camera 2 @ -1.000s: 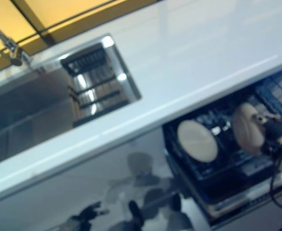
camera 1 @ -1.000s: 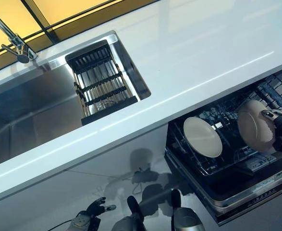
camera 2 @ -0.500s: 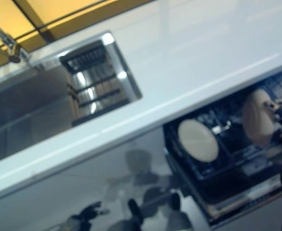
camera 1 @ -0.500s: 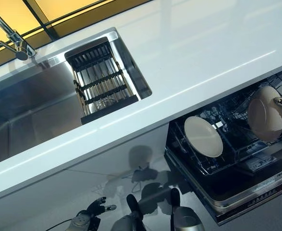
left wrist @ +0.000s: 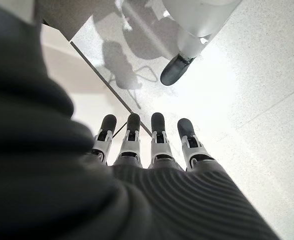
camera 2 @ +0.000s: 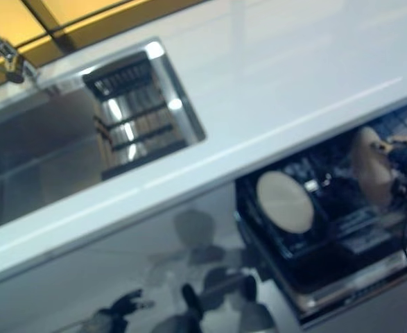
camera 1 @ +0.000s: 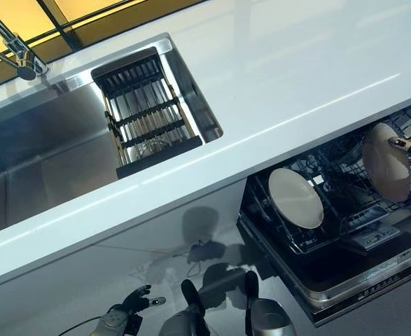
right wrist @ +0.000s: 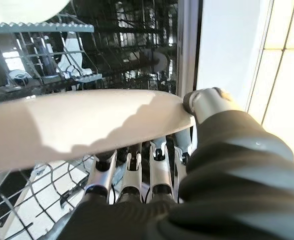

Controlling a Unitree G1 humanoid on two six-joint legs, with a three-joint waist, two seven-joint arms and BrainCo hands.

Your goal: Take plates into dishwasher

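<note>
While we pinch the cream plate by its rim in our right robot hand, thumb over, above the dishwasher rack, it seems stiff, glossy, breakable. Left robot hand hangs relaxed, empty.

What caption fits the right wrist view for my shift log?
Right hand pinching a cream plate edge-on above the dishwasher rack.

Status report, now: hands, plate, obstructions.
Right robot hand pinching plate over dishwasher rack. Left robot hand open, idle by floor. Second plate already racked, apart.
</note>
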